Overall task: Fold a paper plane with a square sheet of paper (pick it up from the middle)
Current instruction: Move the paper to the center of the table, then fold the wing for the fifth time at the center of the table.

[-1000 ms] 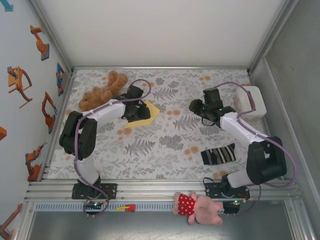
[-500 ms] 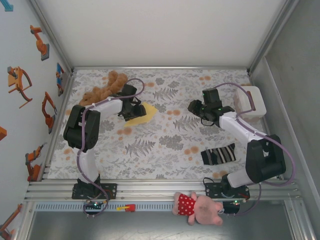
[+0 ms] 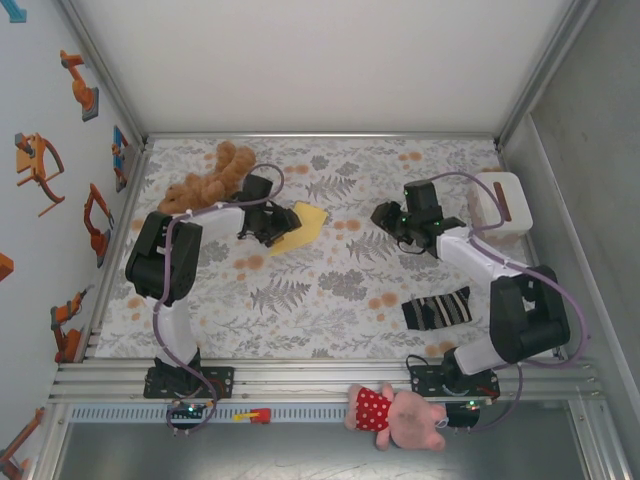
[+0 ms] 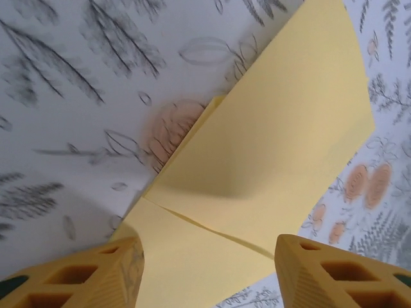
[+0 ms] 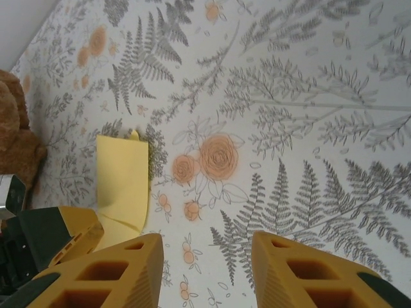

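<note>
Top view, table [image 3: 330, 290]: covered with a floral-print cloth.
Top view, sheet of paper [image 3: 306, 224]: pale yellow, partly folded, lying flat left of centre towards the far side, near the brown teddy [image 3: 205, 182].
Top view, left gripper [image 3: 282, 226]: low over the left end of the sheet; jaw gap cannot be read from this angle.
Top view, right gripper [image 3: 380, 216]: right of centre, pointing towards the sheet but well apart from it.
Top view, other items: white box [image 3: 498, 205] at the far right; striped sock [image 3: 437, 308] in front of the right arm; pink plush toy [image 3: 400, 415] below the table's near edge.
Left wrist view, left gripper [image 4: 205, 273]: jaws stand wide apart, one yellow finger [image 4: 74, 279] at each side of the sheet's near end; nothing is clamped.
Left wrist view, sheet of paper [image 4: 276, 128]: flat on the cloth, layers overlapping, one crease running across near the fingers.
Right wrist view, right gripper [image 5: 205, 273]: jaws parted, holding nothing, bare cloth between them.
Right wrist view, sheet of paper [image 5: 122, 176]: at the left, beside the teddy [image 5: 14, 128], its near end under the left gripper's finger.
</note>
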### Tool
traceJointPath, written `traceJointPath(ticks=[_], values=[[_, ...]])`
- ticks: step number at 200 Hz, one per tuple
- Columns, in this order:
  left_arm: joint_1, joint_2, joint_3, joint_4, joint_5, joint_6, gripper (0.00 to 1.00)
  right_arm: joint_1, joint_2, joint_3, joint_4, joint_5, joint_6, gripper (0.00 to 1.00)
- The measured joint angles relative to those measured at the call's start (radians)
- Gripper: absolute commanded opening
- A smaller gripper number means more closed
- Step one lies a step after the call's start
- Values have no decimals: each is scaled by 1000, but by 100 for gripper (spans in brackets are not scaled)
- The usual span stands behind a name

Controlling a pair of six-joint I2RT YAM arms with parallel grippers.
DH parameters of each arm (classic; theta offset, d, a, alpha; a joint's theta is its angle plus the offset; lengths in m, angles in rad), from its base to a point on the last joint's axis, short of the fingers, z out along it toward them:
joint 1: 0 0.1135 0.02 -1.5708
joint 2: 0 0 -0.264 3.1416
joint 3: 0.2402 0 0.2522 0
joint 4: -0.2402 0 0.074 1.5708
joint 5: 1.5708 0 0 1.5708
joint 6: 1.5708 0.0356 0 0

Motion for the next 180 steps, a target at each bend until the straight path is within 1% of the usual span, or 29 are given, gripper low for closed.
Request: traceJointPath(ticks=[21,40,66,98,137,180], values=[[-43,-4,-33,66,14,-101,45,19,36,-51,51,-29,60,38],[-89,-4,-51,100,18,-177,39,68,70,-83,93,-48,117,36],[-126,-4,-63,121,16,-243,36,136,116,-93,169,-72,192,35],[-127,-4,-74,137,17,-283,34,184,180,-93,267,-91,273,26],[-127,-4,-74,138,16,-296,34,209,271,-93,333,-122,340,26],[-127,-4,-74,138,18,-296,34,212,297,-92,377,-137,360,25]])
